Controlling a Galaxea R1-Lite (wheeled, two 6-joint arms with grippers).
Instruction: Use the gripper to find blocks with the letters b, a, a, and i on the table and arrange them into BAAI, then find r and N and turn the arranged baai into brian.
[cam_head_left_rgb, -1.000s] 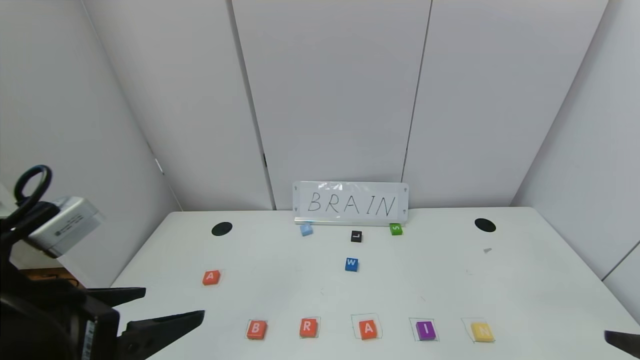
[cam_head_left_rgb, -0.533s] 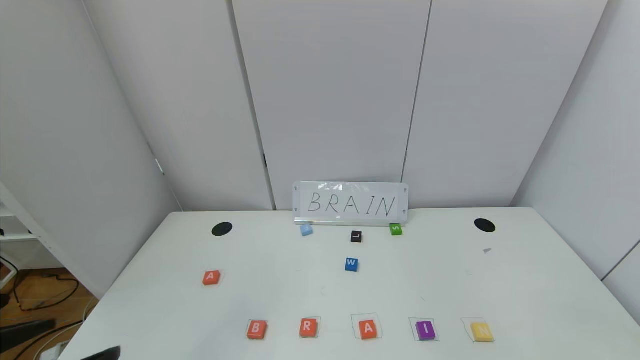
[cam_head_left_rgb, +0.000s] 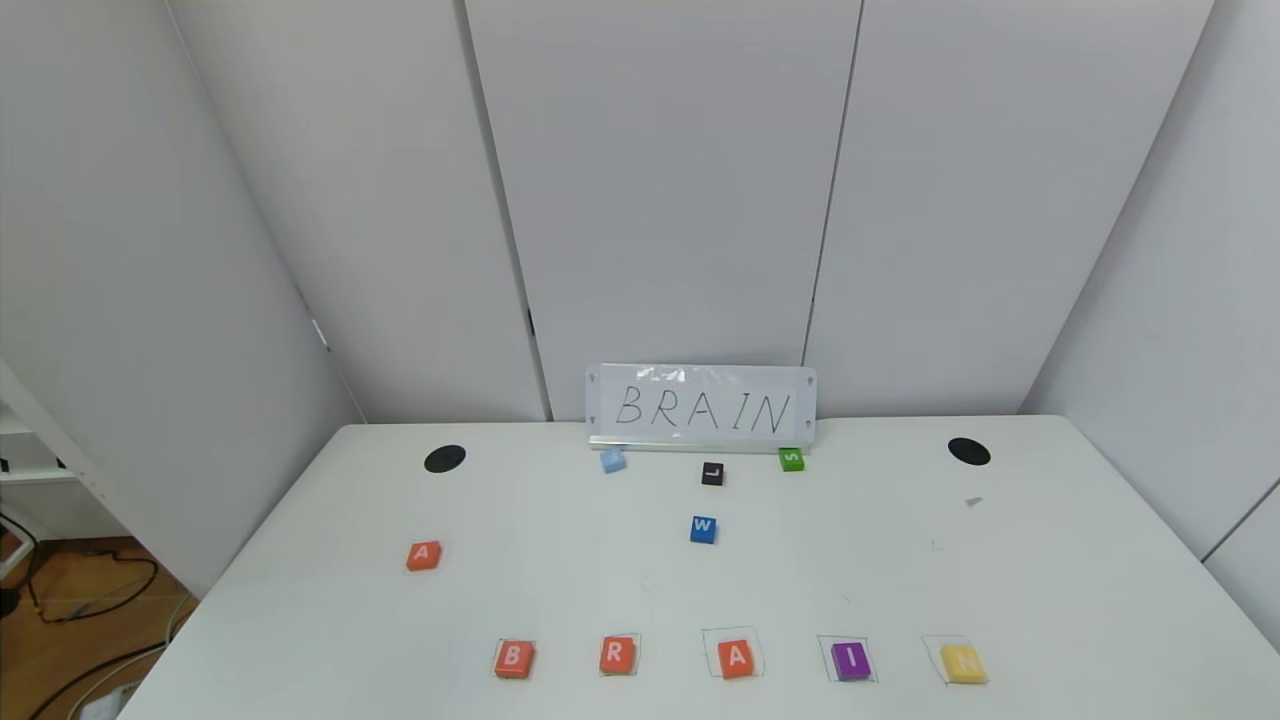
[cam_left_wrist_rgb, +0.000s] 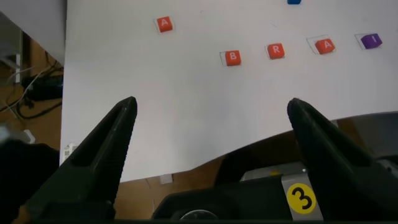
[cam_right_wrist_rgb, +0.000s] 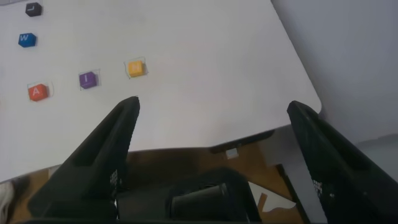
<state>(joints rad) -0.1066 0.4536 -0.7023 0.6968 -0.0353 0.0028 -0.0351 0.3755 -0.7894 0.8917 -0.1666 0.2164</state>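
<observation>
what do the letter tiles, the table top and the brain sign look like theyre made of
Letter tiles, such as the orange-red B and yellow N: probably painted wood or foam, judging by matte solid colour, soft rounded edges and visible thickness. Table: likely white laminate or coated board, smooth with a dull sheen. BRAIN sign: seemingly handwritten paper behind clear plastic, given the glare patches on top.

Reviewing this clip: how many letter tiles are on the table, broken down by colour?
Orange-red: 4 (B, R, A, spare A)
Purple: 1 (I)
Yellow: 1 (N)
Blue: 1 (W)
Light blue: 1
Black: 1 (L)
Green: 1 (S)
Total: 10
</observation>
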